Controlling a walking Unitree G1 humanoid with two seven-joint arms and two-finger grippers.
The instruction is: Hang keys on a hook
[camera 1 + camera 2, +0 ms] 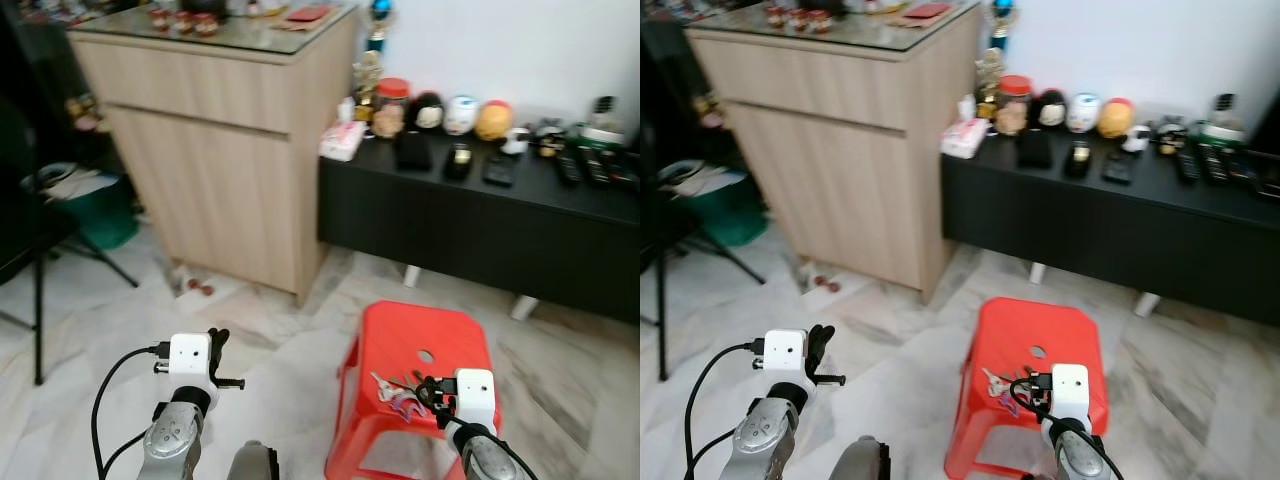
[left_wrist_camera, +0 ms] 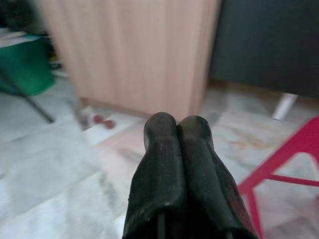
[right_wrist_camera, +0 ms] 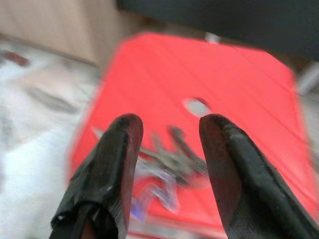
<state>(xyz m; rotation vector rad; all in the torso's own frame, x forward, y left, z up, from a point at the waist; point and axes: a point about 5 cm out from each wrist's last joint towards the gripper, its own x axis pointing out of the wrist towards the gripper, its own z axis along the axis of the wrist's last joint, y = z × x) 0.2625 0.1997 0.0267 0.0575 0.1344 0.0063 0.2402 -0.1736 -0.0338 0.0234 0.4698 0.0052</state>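
A bunch of keys (image 1: 392, 391) lies on the top of a red plastic stool (image 1: 425, 335), near its front left part. My right gripper (image 1: 428, 390) hovers just above and to the right of the keys. In the right wrist view it is open, its two black fingers (image 3: 122, 144) standing either side of the blurred keys (image 3: 169, 164). My left gripper (image 1: 217, 345) is held over the marble floor to the left of the stool. The left wrist view shows its fingertips (image 2: 162, 132) pressed together with nothing between them.
A tall wooden cabinet (image 1: 230, 150) stands ahead on the left. Beside it is a low black sideboard (image 1: 480, 215) carrying jars, figurines and remotes. A green bin (image 1: 100, 210) and the black legs of a stand (image 1: 40, 290) are at the far left. Marble floor (image 1: 290, 340) surrounds the stool.
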